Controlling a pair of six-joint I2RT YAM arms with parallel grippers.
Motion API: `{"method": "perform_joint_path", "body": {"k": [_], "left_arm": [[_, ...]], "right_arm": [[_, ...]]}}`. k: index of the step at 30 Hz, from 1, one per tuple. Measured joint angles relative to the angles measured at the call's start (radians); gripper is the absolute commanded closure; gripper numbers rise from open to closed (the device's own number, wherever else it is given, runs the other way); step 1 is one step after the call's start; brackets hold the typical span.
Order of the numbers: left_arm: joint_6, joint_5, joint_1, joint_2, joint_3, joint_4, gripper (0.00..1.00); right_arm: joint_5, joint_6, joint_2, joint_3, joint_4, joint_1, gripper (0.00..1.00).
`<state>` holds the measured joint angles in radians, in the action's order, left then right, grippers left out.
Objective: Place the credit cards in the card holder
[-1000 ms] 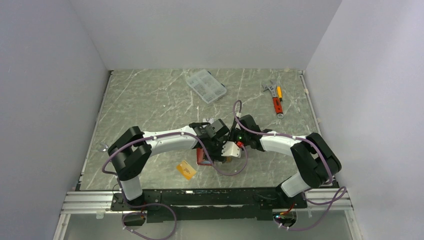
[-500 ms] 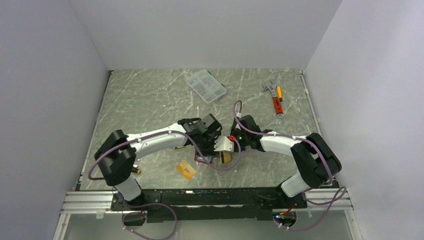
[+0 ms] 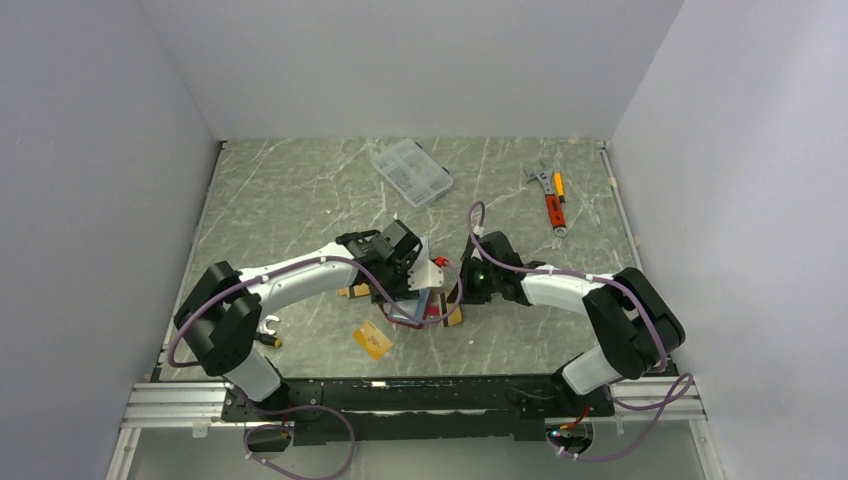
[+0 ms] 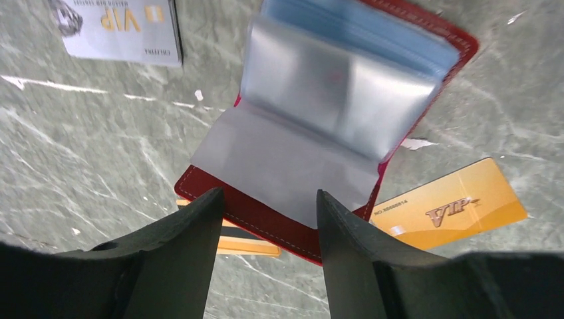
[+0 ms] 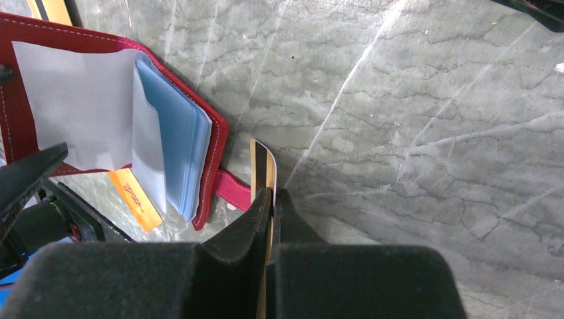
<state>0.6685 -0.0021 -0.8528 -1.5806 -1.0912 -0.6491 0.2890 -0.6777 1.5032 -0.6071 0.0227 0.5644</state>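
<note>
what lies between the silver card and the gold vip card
The red holder, lying open, sits between the silver card and the gold card. The left wrist view shows it.

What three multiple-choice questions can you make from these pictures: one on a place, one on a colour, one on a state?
1. Where is the silver card?
A. On the table, apart from the wallet
B. Inside the wallet
C. In a gripper

2. What colour is the outside of the wallet?
A. Black
B. Red
C. Green

3. How is the right gripper?
A. Open and empty
B. Shut on the wallet
C. Shut on the striped card

Answers:
1 A: it lies flat on the stone, clear of the wallet.
2 B: the stitched cover is red.
3 C: the fingers pinch the card, which stands on edge.
</note>
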Motion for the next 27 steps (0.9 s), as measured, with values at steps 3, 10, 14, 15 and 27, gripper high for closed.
{"method": "perform_joint_path", "body": {"k": [3,10,14,15,27], "left_arm": [[-0.001,-0.005,0.028,-0.006,0.017,0.010,0.42],[-0.018,0.001,0.091,-0.047,0.030,0.029,0.39],[-0.045,0.009,0.119,-0.053,0.030,0.042,0.33],[-0.056,0.010,0.127,-0.053,0.030,0.045,0.32],[-0.230,0.113,0.250,-0.053,0.030,0.057,0.23]], "right_arm": [[0.000,0.000,-0.001,0.002,-0.001,0.000,1.00],[-0.023,-0.004,-0.034,0.023,-0.004,0.006,1.00],[-0.026,-0.005,-0.039,0.026,-0.004,0.006,1.00],[-0.026,-0.005,-0.039,0.026,-0.004,0.006,1.00],[-0.029,-0.018,-0.051,0.043,-0.021,0.006,1.00]]}}
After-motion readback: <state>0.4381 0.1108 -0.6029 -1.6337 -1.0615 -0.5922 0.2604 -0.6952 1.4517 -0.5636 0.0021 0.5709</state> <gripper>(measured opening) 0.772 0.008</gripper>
